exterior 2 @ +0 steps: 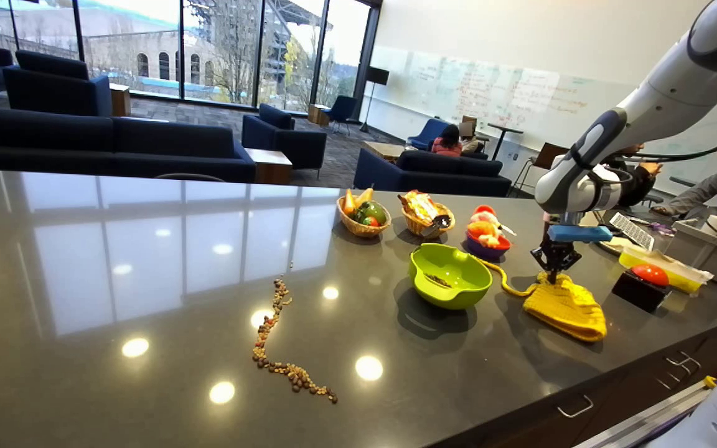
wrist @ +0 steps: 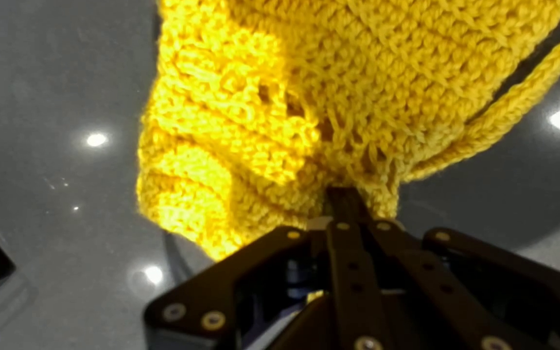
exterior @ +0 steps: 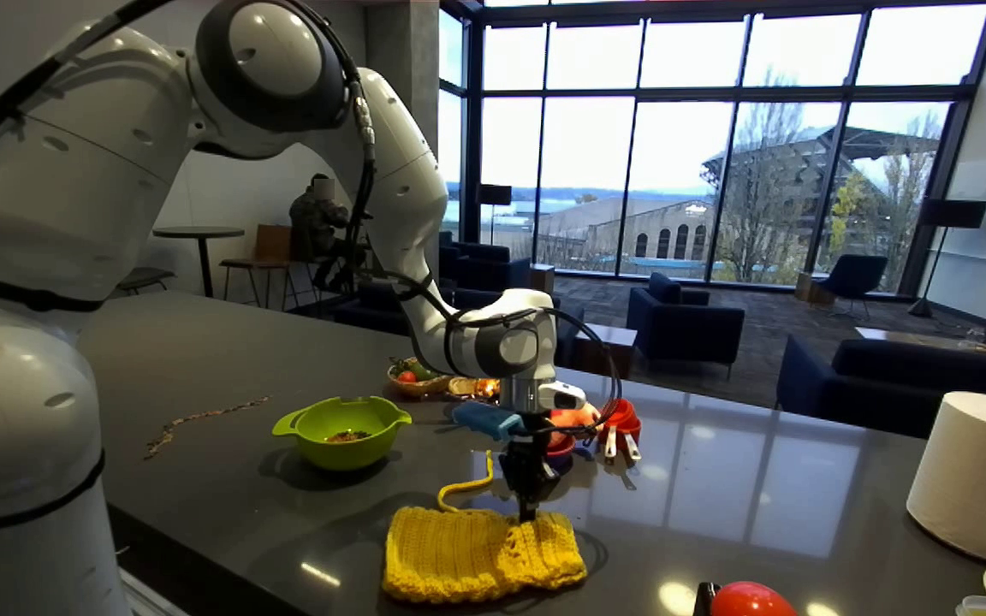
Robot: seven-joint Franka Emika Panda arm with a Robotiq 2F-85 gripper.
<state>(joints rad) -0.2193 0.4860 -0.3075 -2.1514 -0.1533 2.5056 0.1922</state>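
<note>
Plainly, the work centres on a yellow knitted piece (exterior: 450, 556), which lies on the dark counter (exterior 2: 165, 398) beneath the gripper (exterior: 528, 513). The jaws stand narrow, drawn together; whether a pinch of yarn is caught between them cannot be made out. With regard to progress, reach and contact appear complete: the arm (exterior: 394, 154) extends down to the piece in both exterior views, and in the wrist view the dark fingertips (wrist: 345, 201) meet the stitches near one edge. The handling itself appears only partly advanced: the broad part of the fabric lies flat, whereas the part beside the fingertips is creased and drawn up off the counter. Not yet evident is any withdrawal, for the gripper is not clear of the fabric; how much handling is left cannot be read from this arrangement. A yellow cord (wrist: 513, 109) leaves the edge near the fingertips and curves over the counter. The green bowl (exterior 2: 467, 270), with small brown bits (exterior 2: 438, 281) in its bottom, stands apart from the fabric, as does a black box (exterior 2: 638, 292) bearing a red dome (exterior 2: 650, 274); a trail of seed-like bits (exterior 2: 296, 374) lies well apart from the gripper.
</note>
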